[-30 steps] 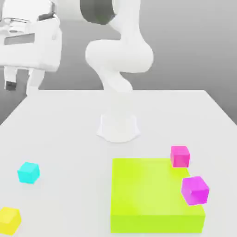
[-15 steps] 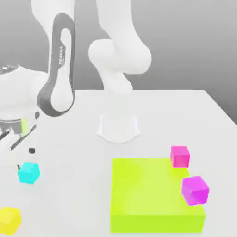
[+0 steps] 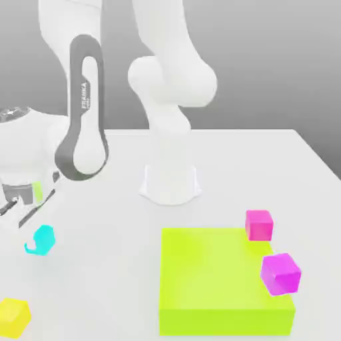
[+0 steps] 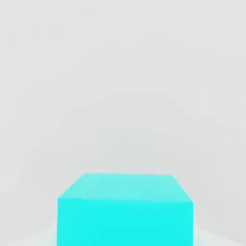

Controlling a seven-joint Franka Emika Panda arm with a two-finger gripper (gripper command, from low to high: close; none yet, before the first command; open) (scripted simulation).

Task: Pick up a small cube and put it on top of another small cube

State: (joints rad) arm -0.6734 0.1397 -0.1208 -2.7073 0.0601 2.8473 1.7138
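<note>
With the fingers (image 3: 28, 214) closed narrowly on the small plain cyan cube (image 3: 41, 240) at the exterior view's left of the white desk (image 3: 120, 220), the lift should go straight up, keeping the grip square.

White arm (image 3: 163, 80), grey "FRANKA" band (image 3: 84, 110)

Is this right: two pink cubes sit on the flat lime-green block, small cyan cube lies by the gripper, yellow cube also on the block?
No. The yellow cube rests on the white table, apart from the flat lime-green block, as the exterior view shows. The rest holds.
</note>
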